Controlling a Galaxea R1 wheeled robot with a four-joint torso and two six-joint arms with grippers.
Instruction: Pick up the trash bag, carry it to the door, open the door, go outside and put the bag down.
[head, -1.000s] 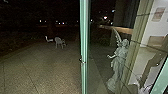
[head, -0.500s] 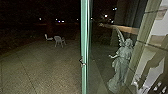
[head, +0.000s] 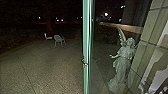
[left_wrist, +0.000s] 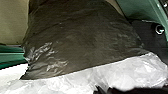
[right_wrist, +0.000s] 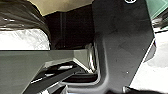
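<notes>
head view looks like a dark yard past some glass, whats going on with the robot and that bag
A dark, shiny plastic trash bag is close to the robot's left wrist, probably being carried, though the grip itself can't be made out. Ahead, the green edge of a glass panel stands upright before a dark paved yard, with a white chair and a pale winged statue.

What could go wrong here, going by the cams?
Snag: the trash bag has loose, wrinkled plastic and might catch on the green door edge or its small metal fitting.
Bump: the statue stands right of that edge; swinging wide that way could hit glass or statue.
</notes>
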